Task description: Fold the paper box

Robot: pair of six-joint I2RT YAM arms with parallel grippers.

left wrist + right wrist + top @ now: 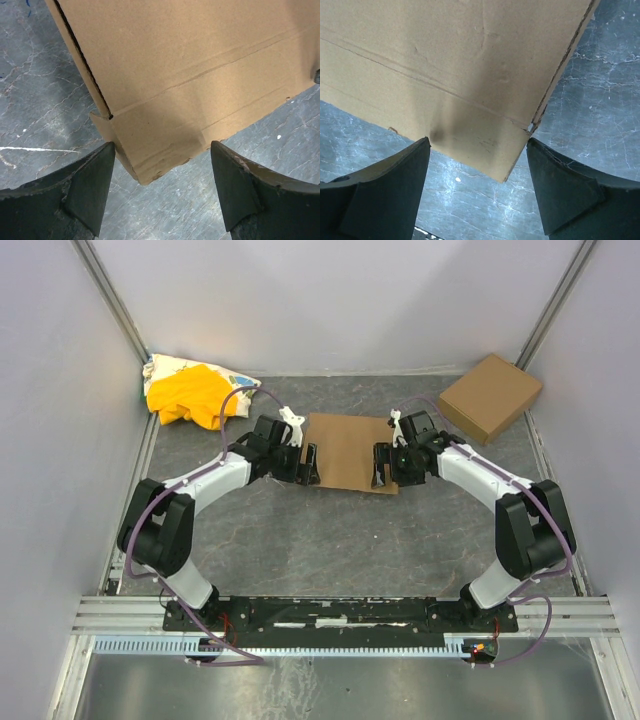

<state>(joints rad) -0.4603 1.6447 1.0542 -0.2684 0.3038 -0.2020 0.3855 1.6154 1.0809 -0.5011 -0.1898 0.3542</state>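
Paper box [345, 450], flat, creased brown cardboard

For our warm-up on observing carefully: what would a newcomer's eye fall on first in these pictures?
The flat brown paper box lies mid-table, with the left gripper and right gripper open at its two near corners. A second brown box sits in the far right corner, a yellow-and-white cloth bundle in the far left.
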